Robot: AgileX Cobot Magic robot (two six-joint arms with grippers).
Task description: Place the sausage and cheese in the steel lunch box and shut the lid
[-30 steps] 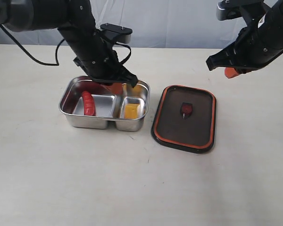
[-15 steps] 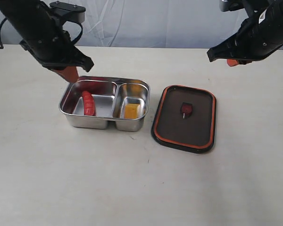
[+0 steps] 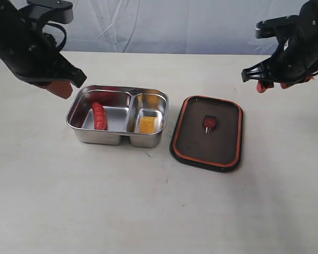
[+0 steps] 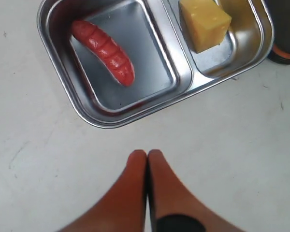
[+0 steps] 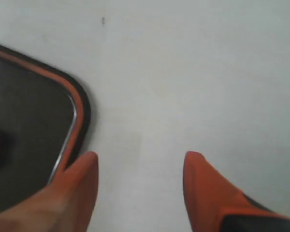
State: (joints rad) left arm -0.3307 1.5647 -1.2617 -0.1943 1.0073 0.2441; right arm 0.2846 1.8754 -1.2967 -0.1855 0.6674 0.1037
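Lunch box [image 3: 118,90] is loaded, so lid [image 3: 201,144] next: right fingers [image 5: 81,175], spread apart, should straddle its edge squarely before pinching. Left fingers [image 4: 135,180] are pressed together, empty.

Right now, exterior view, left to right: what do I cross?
left gripper → sausage → cheese → lid → right gripper

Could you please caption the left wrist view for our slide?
Left gripper, shut, near the steel lunch box, with the sausage in its larger compartment and the cheese in the smaller.
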